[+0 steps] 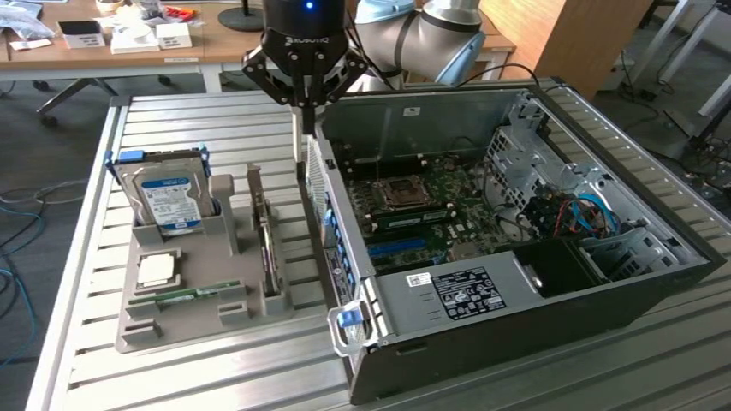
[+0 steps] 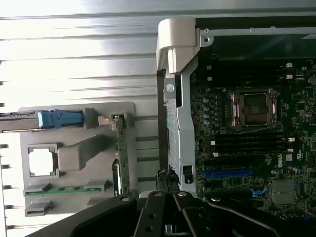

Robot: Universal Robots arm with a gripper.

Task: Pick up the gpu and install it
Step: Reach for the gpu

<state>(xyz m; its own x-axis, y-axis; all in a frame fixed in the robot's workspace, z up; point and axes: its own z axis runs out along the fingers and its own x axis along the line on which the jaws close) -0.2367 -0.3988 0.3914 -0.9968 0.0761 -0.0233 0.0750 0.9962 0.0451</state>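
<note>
The fingers (image 1: 300, 154) (image 2: 167, 181) are clenched on nothing, poised over the table (image 1: 183, 120) between the tray (image 1: 194, 295) and the open case (image 1: 639, 287), close to the case wall. The gpu (image 1: 265, 229) (image 2: 121, 153) stands on edge in the tray, nearest the case
</note>
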